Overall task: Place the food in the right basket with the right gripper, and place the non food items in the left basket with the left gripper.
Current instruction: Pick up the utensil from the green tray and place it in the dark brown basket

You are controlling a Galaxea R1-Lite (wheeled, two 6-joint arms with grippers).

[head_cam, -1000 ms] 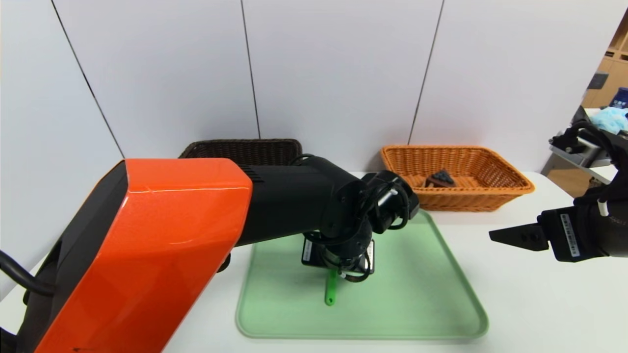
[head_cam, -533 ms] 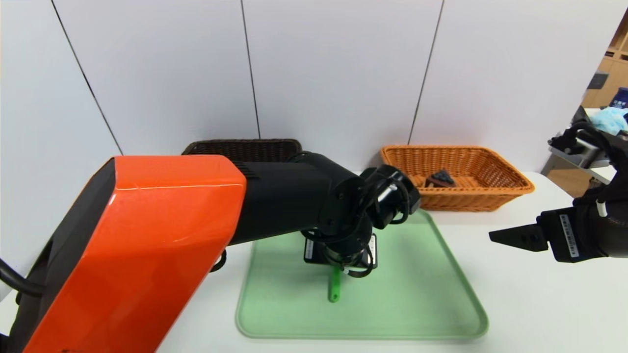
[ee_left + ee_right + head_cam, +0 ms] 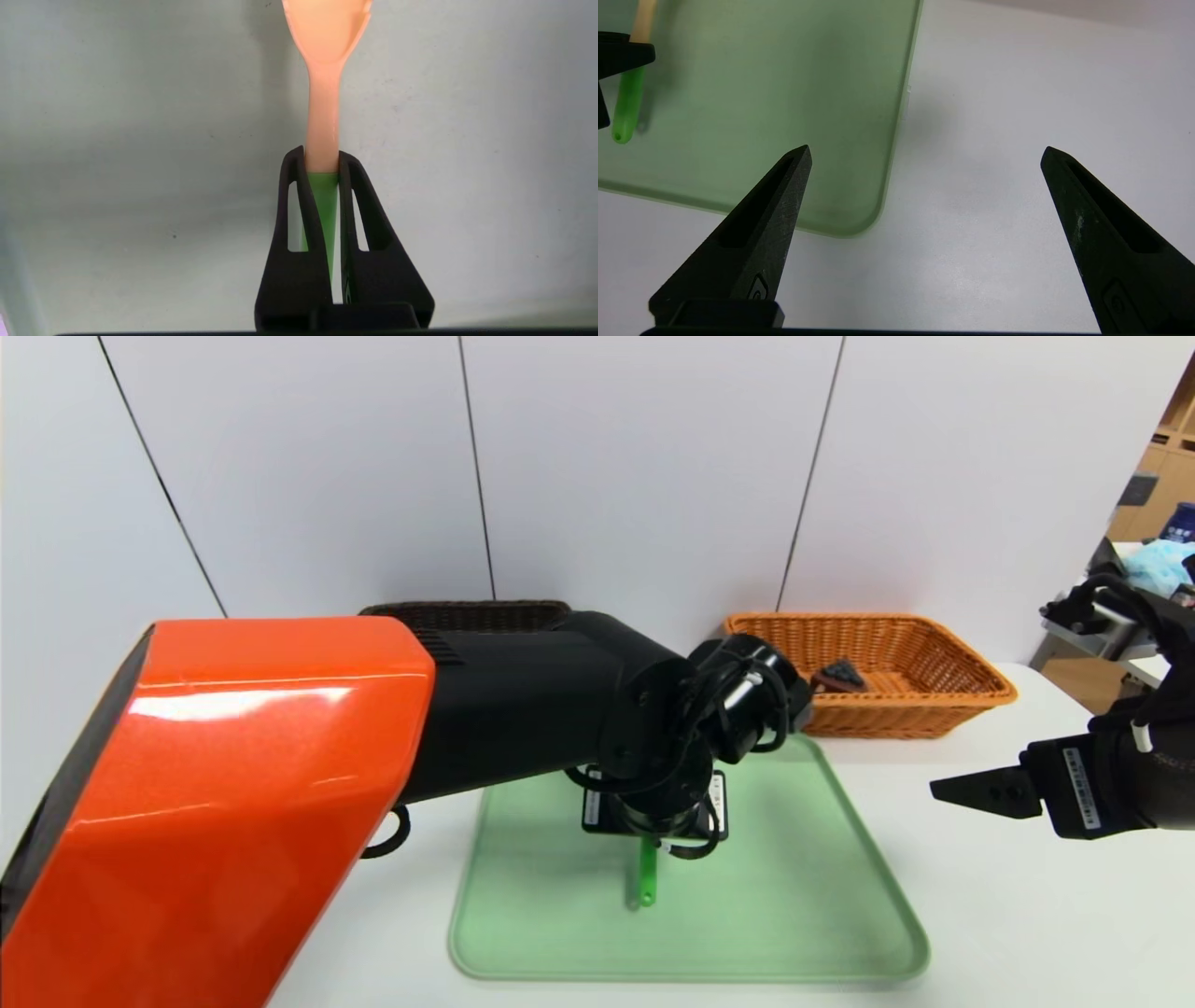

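Observation:
My left gripper (image 3: 321,158) is shut on the spatula (image 3: 322,93), pinching it where the peach neck meets the green handle. From the head camera only the green handle (image 3: 646,882) shows, poking out below my left wrist over the green tray (image 3: 794,896); the blade is hidden. The handle (image 3: 628,102) casts a small shadow on the tray. The cake slice (image 3: 837,674) lies inside the orange-tan right basket (image 3: 962,663). The dark brown left basket (image 3: 467,611) is mostly hidden behind my left arm. My right gripper (image 3: 971,791) hovers open and empty over the table, right of the tray.
The green tray (image 3: 784,93) fills the middle of the white table (image 3: 1027,915), with both baskets behind it against the wall. My orange-shelled left arm (image 3: 233,784) blocks the left side of the head view. A cluttered shelf (image 3: 1111,616) stands off the far right.
My left arm has shifted, lifting the spatula a little over the tray. The right arm has stayed still.

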